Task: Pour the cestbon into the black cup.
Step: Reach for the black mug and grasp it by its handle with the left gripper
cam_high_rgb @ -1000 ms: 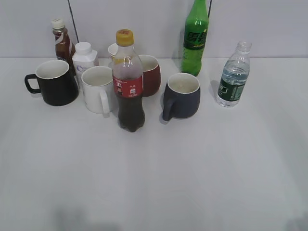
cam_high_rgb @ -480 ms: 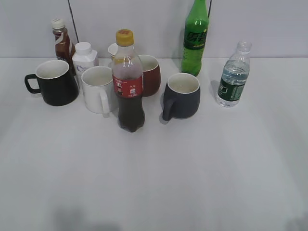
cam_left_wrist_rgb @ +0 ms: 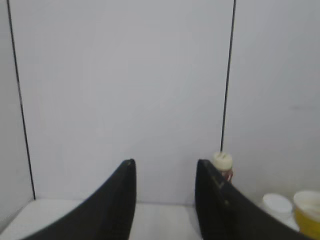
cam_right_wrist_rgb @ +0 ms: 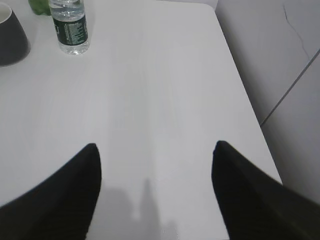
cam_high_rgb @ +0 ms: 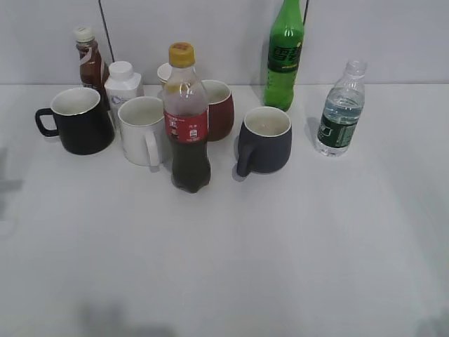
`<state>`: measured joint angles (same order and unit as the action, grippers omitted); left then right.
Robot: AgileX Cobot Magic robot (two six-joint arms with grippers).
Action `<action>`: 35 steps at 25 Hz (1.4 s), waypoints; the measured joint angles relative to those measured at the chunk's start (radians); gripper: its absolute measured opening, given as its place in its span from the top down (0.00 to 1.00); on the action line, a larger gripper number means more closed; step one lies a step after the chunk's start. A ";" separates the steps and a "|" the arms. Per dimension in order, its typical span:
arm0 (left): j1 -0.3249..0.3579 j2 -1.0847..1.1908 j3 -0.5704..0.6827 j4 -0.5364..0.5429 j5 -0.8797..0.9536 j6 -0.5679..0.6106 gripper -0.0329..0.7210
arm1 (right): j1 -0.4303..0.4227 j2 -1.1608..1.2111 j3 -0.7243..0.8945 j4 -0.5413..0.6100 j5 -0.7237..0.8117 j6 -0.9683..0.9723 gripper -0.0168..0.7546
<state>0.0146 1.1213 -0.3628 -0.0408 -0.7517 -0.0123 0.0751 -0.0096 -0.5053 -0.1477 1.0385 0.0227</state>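
Right claw [cam_right_wrist_rgb: 155, 150] open wide, jaws spread, nothing between them, above bare white counter [cam_right_wrist_rgb: 150, 90]. Cestbon [cam_right_wrist_rgb: 70, 27] upright at top left, cap cut off by frame. Dark mug [cam_right_wrist_rgb: 11, 35] just left of it, green bottle base [cam_right_wrist_rgb: 39, 7] behind.

Soft, even light fills the room, bright on the white table [cam_high_rgb: 280, 246]. Short grey shadows sit close behind the cola bottle [cam_high_rgb: 187, 119] and the cestbon [cam_high_rgb: 340, 109]. Blurred dark smudges lie along the table's near edge. Both wrist views look hazy, their black fingers [cam_right_wrist_rgb: 55, 200] out of focus.
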 joint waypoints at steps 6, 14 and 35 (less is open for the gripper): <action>0.001 0.413 0.000 0.001 -0.299 0.000 0.52 | 0.000 0.000 0.000 0.000 0.000 0.000 0.28; 0.001 0.868 -0.092 0.085 -0.438 -0.020 0.52 | 0.000 0.000 0.000 0.003 0.000 0.002 0.28; 0.001 1.137 -0.463 0.106 -0.453 -0.024 0.51 | 0.000 0.000 0.000 0.003 0.000 0.003 0.28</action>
<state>0.0160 2.2584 -0.8256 0.0656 -1.2045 -0.0364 0.0751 -0.0096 -0.5053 -0.1448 1.0385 0.0256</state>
